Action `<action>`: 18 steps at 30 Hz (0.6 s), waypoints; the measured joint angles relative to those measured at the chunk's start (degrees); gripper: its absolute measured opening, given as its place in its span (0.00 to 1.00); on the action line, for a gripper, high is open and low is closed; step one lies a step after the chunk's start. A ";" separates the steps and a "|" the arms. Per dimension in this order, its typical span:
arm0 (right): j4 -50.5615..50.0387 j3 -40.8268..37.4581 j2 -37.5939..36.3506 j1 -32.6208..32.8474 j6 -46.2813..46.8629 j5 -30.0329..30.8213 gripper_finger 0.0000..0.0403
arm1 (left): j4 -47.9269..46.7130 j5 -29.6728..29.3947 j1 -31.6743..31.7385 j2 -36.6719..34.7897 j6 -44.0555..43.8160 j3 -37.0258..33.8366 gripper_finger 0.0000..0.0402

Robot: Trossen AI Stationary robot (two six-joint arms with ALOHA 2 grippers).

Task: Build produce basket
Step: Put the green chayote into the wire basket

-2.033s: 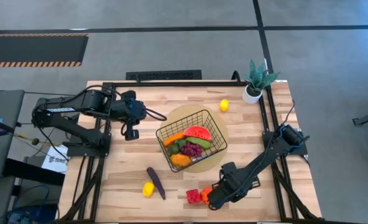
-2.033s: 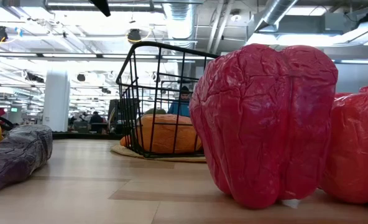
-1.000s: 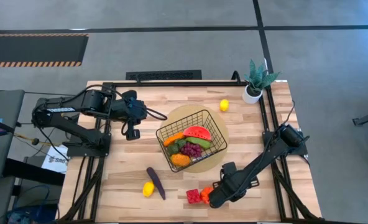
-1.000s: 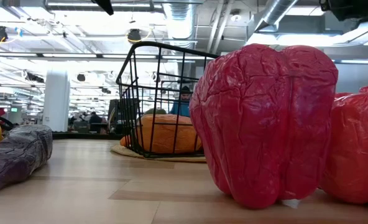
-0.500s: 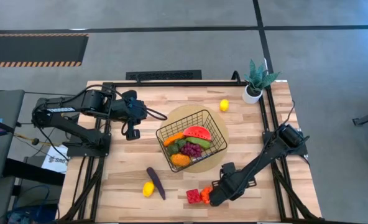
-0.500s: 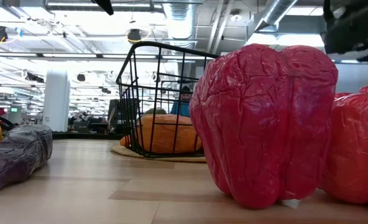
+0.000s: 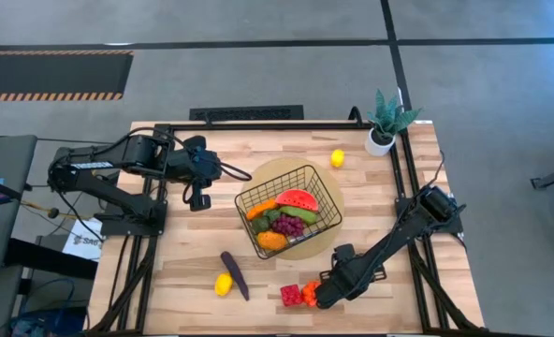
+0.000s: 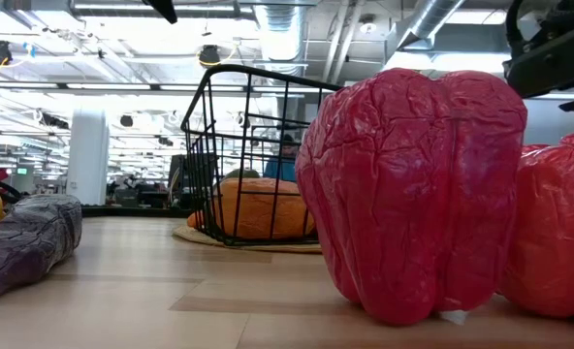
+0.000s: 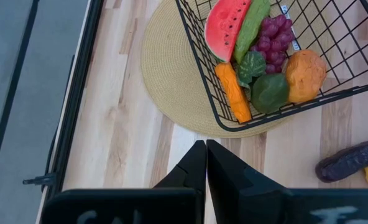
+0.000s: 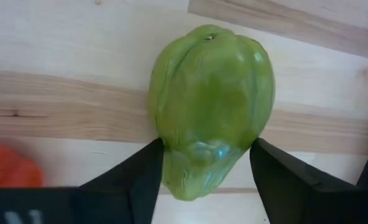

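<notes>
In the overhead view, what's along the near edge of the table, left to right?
Yellow lemon → purple eggplant → red pepper → orange pepper → right gripper.

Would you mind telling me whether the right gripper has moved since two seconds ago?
Yes, slightly: in the low view the right gripper has come down into sight above the red pepper.
</notes>
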 joint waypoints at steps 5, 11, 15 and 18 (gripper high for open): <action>0.15 -0.04 0.07 -0.50 0.01 -0.09 0.36 | 0.00 0.03 0.00 0.00 0.00 0.00 0.00; -0.42 -0.02 0.07 -0.63 0.13 0.65 0.13 | 0.00 0.07 0.02 0.00 0.65 0.00 0.00; -1.10 -0.04 0.07 -0.70 0.14 0.94 0.07 | 0.00 0.11 0.01 0.00 0.85 0.00 0.00; -0.85 -0.07 0.11 -0.69 0.03 1.07 0.01 | 0.00 0.13 0.02 0.00 0.85 0.00 0.00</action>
